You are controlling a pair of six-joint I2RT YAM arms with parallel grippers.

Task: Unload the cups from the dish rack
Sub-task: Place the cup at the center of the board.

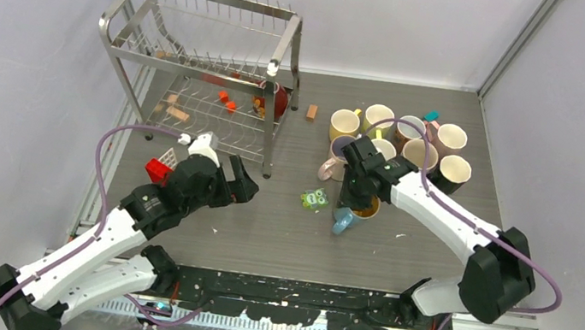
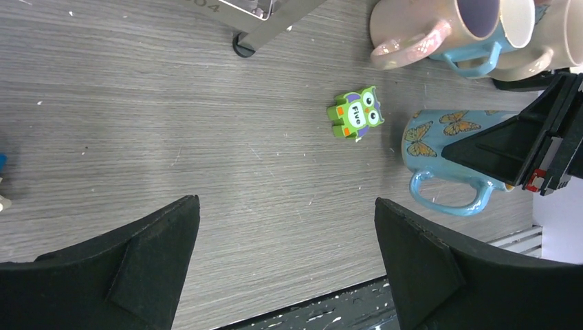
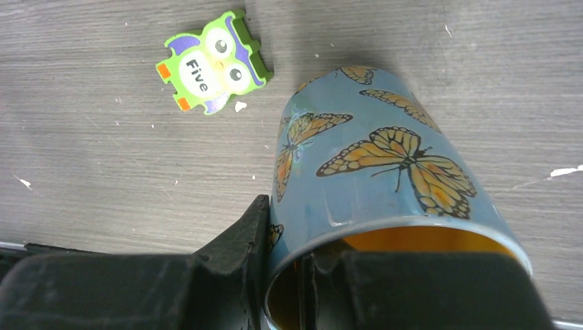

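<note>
The steel wire dish rack (image 1: 200, 57) stands at the back left. A dark red rounded thing (image 1: 277, 99) sits in its lower tier among small blocks. Several pastel cups (image 1: 401, 137) stand grouped at the back right, and a pink cup (image 2: 419, 27) is nearest the middle. My right gripper (image 1: 356, 198) (image 3: 285, 237) is shut on the rim of a blue butterfly cup (image 3: 385, 158) (image 1: 344, 218) (image 2: 440, 141), one finger inside and one outside. Whether the cup's base touches the table I cannot tell. My left gripper (image 1: 241, 185) (image 2: 287, 203) hangs open over bare table, holding nothing.
A green owl block (image 1: 314, 198) (image 2: 356, 113) (image 3: 206, 62) lies just left of the blue cup. A red block (image 1: 157, 170) sits beside the left arm. The rack's front foot (image 2: 242, 47) is near the left gripper. The table's near edge (image 2: 330, 302) lies close below.
</note>
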